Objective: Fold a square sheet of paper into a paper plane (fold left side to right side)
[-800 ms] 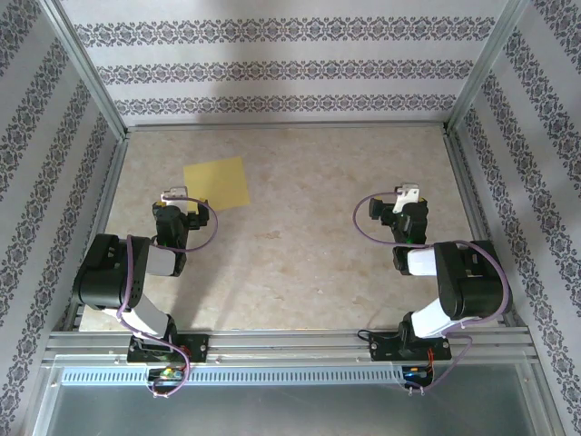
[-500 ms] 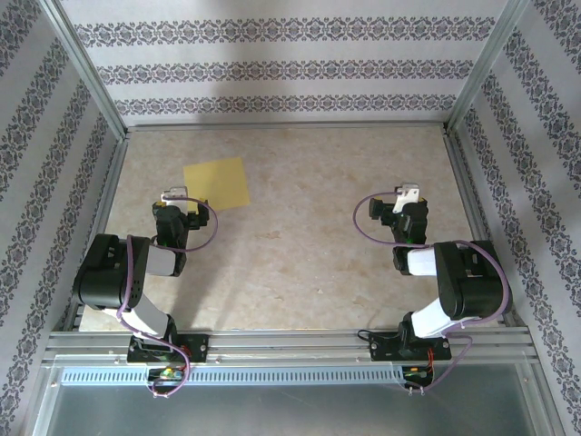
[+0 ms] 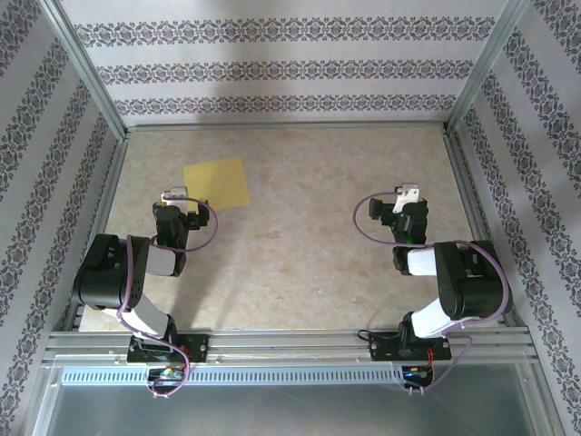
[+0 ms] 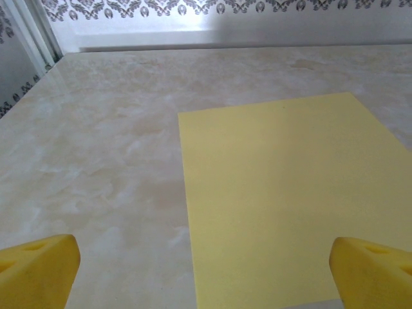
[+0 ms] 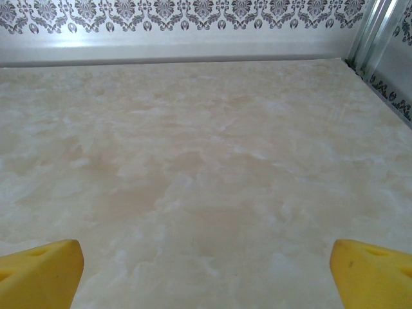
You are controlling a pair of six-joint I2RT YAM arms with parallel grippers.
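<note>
Both claws gape fully, empty: left gripper [image 4: 206,277], right gripper [image 5: 206,277]. The square sheet of paper [image 3: 217,183] lies flat, upper left in the top view, just beyond the left gripper. Probable fault: the thin sheet slides on the table [image 3: 309,263] instead of lifting.

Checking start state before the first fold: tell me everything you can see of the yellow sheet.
The square sheet of paper is plain bright yellow, thin, matte and unmarked, with no crease or fold visible. It lies flat on the marbled table, left of centre and slightly rotated against the table edges. Only the table is seen touching it. The open left gripper hovers at its near edge, with no contact visible.
</note>
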